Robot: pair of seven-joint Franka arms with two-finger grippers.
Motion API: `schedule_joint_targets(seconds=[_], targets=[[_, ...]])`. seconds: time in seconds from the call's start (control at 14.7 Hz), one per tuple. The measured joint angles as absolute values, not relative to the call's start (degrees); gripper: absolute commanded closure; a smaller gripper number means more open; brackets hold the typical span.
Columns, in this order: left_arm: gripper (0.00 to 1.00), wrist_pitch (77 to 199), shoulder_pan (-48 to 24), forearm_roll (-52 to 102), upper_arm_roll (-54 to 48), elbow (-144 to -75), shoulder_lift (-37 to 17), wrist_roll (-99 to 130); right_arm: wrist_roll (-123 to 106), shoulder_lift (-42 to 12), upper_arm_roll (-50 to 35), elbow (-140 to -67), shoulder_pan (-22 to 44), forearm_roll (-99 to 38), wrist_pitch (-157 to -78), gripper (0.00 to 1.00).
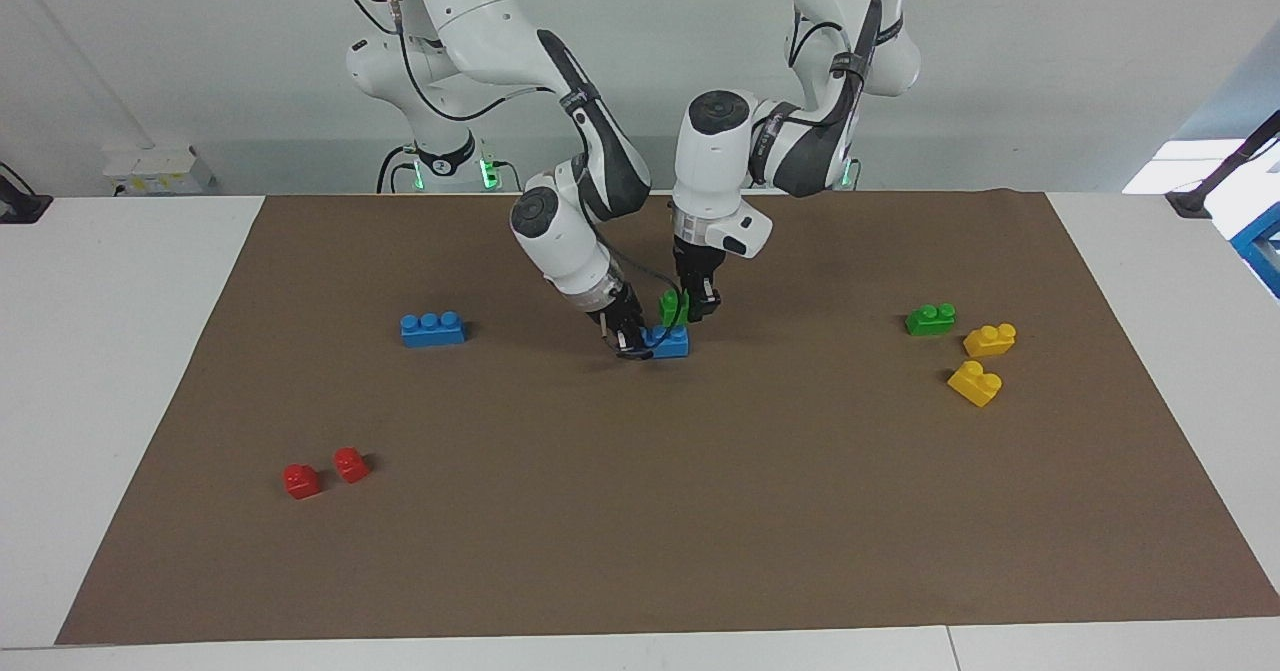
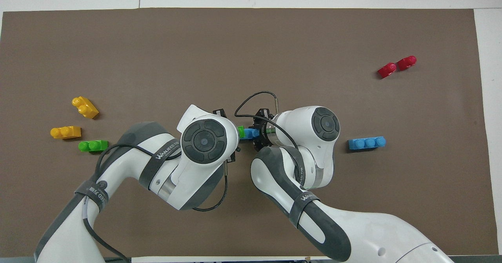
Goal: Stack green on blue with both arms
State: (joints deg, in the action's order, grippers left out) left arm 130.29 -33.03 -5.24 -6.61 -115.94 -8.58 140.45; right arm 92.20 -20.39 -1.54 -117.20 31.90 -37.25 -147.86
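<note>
Mid-frame: left tool (image 1: 699,305) pinching green brick (image 1: 672,307) over blue brick (image 1: 668,341), pinched by right tool (image 1: 628,342); fingertips largely hidden overhead.

A big white table (image 1: 130,371) fills the room's middle. A brown mat (image 1: 640,511) covers most of it, with white showing at both ends. Past the table stands a plain pale grey wall (image 1: 1050,61). A small white box (image 1: 158,169) sits by the wall. Bright light (image 1: 1165,173) shines in at one corner, near something blue (image 1: 1262,251).
</note>
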Motion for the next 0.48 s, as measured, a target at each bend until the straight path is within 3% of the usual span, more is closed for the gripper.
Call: schedule_joint_targets(seconds=[0.48], targets=[[1.0, 132.16, -34.15, -6.35, -6.56, -115.95, -10.79, 140.45, 92.2, -20.26, -1.63, -117.5, 31.91, -37.25, -148.37, 1.0]])
